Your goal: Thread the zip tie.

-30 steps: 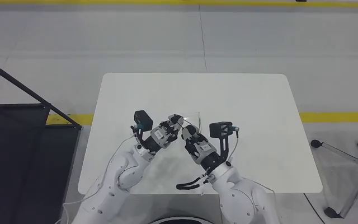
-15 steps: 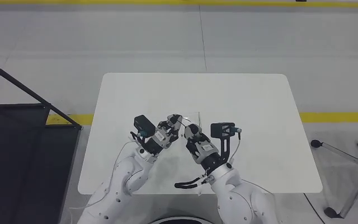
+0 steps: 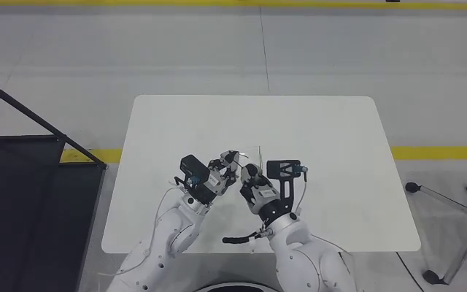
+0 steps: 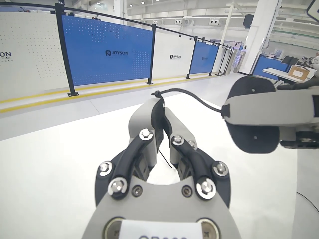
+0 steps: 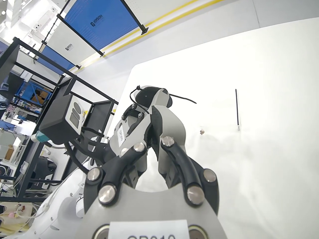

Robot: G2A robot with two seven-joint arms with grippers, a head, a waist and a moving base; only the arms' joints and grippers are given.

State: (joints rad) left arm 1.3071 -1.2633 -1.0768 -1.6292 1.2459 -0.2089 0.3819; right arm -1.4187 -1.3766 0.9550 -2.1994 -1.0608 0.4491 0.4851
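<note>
Both arms are bent inward over the desk (image 3: 328, 146), wrists angled so the fingertips nearly meet. The left end effector (image 4: 159, 115) is clamped on a thin black plastic zip tie (image 4: 179, 91), its square head poking just above the ribbed black pads. The strap arcs across into the right end effector (image 3: 247, 172), pinched there, a loose end sticking out past the left one. A second tie (image 5: 236, 108) lies straight beyond the right end effector.

Top view overhead, wrist views close, low, sharing table (image 3: 328, 139)
</note>
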